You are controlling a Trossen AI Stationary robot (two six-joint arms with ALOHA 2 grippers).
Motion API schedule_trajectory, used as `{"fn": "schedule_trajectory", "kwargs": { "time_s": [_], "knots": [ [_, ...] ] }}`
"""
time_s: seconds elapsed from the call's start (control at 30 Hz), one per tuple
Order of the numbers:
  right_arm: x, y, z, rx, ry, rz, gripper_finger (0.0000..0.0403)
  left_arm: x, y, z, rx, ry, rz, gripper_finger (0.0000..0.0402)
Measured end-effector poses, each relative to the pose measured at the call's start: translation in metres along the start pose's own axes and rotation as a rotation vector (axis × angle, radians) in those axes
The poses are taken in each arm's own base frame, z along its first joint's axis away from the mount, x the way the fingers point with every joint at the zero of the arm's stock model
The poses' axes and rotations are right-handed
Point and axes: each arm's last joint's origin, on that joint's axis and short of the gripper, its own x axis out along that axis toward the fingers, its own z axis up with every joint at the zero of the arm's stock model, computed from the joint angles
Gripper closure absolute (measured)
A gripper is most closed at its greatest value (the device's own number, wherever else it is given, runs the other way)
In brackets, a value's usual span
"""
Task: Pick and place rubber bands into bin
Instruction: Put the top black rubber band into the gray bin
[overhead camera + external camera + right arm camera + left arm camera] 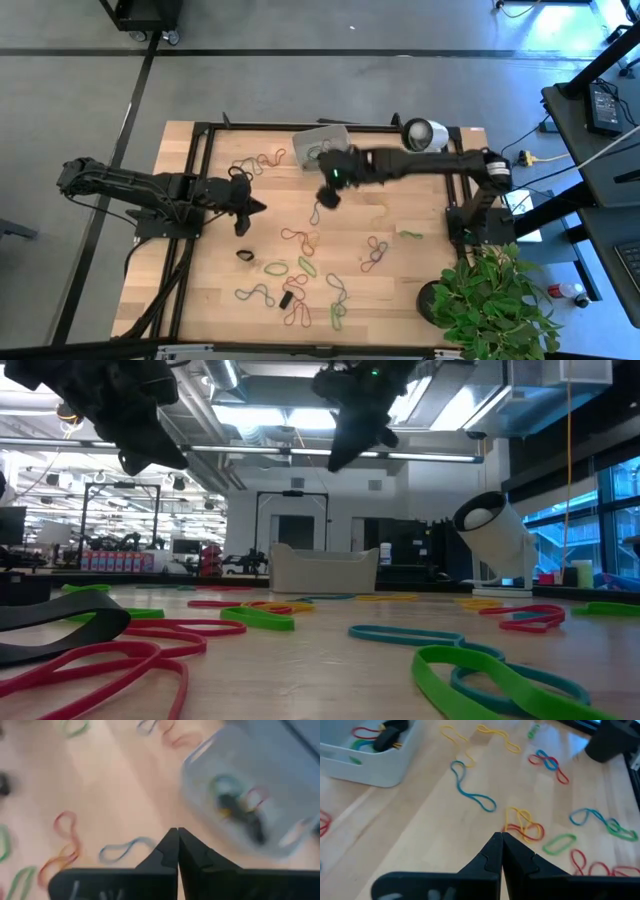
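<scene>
The right gripper hangs above the table with its 2 fingers fully closed, tips touching and nothing between them. The bin sits just beyond it, holding several rubber bands. More bands lie loose on the wood below and around it. The left gripper waits well apart, also fully closed and empty.

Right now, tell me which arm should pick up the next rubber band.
Left, probably. The left hand is shut and empty among loose rubber bands. The right hand, also shut with nothing visibly held, is nearer the bin.
</scene>
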Motion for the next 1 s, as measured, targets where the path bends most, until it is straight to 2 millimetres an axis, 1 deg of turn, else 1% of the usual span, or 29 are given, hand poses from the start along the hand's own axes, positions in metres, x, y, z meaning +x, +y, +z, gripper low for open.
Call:
{"fn": "schedule_trajectory", "kwargs": {
  "time_s": [0.13, 0.27, 0.37, 0.5, 0.7, 0.8, 1.0],
  "knots": [
    [0.002, 0.022, -0.047, 0.061, 0.001, 0.062, 0.0397, 0.0, -0.001, -0.001, 0.003, 0.023, -0.041, 0.0399],
    [-0.001, 0.035, -0.091, 0.085, -0.03, 0.139, 0.04, 0.0, -0.007, -0.002, 0.015, 0.051, -0.084, 0.04],
    [-0.011, 0.041, -0.116, 0.065, -0.085, 0.214, 0.0398, -0.001, -0.017, 0.002, 0.042, 0.066, -0.107, 0.0399],
    [-0.02, 0.039, -0.146, 0.072, -0.115, 0.284, 0.04, 0.0, -0.031, 0.009, 0.07, 0.115, -0.069, 0.04],
    [-0.032, 0.029, -0.179, 0.104, -0.162, 0.37, 0.0398, 0.008, -0.054, 0.016, 0.071, 0.229, 0.059, 0.04],
    [-0.038, 0.023, -0.191, 0.097, -0.171, 0.397, 0.04, 0.012, -0.064, 0.017, 0.04, 0.297, 0.13, 0.0399],
    [-0.049, 0.017, -0.211, 0.085, -0.162, 0.438, 0.0397, 0.022, -0.076, 0.01, -0.086, 0.472, 0.208, 0.0398]
  ]
}}
